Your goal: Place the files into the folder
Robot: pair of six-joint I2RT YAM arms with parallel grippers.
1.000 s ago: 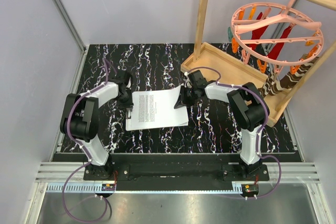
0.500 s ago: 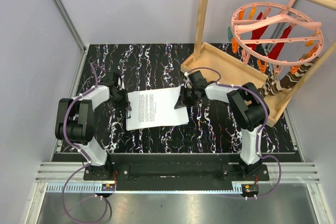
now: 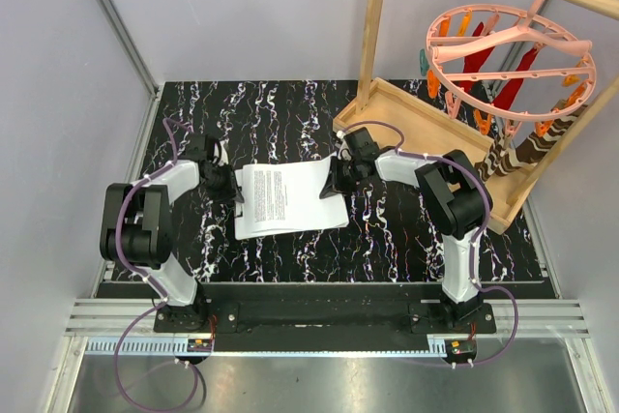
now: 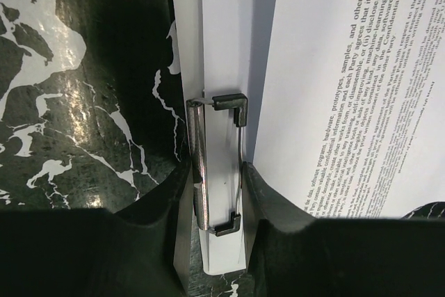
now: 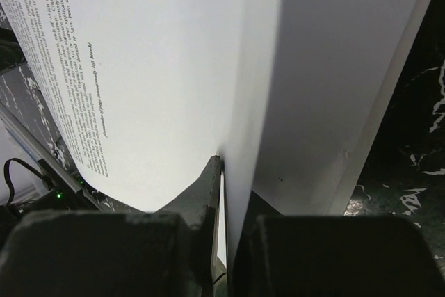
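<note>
As things stand on the bench [image 3: 387, 239]: the task is partway done. The sheets are laid over the board but not fastened to it.
Folder [image 4: 222, 33]: it lies flat on the bench between the two arms with its clipped short edge toward the left arm. Most of its face is covered by paper, and only a bare strip shows by the clip.
Files [image 3: 285, 198]: they rest printed side up on top of the folder. In the left wrist view their near edge stops just beside the clip, not under it. The opposite edge is raised off the board, so the paper bows.
Right claw [image 3: 334, 181]: it is clamped on the raised edge of the files. In its own wrist view the sheet runs straight down between the two fingers.
Left claw [image 3: 228, 187]: it is closed around the clip, with a finger pressed against each side of it.
Clip [image 4: 198, 165]: this small metal bar and wire sit on the bare strip. Whether it is lifted enough to admit paper I cannot tell.
Done: folder placed, files on it, both ends gripped.
Left, in my judgement: open the clip, slide the sheet edge beneath it, let it bite, then flatten the paper and free both claws.
</note>
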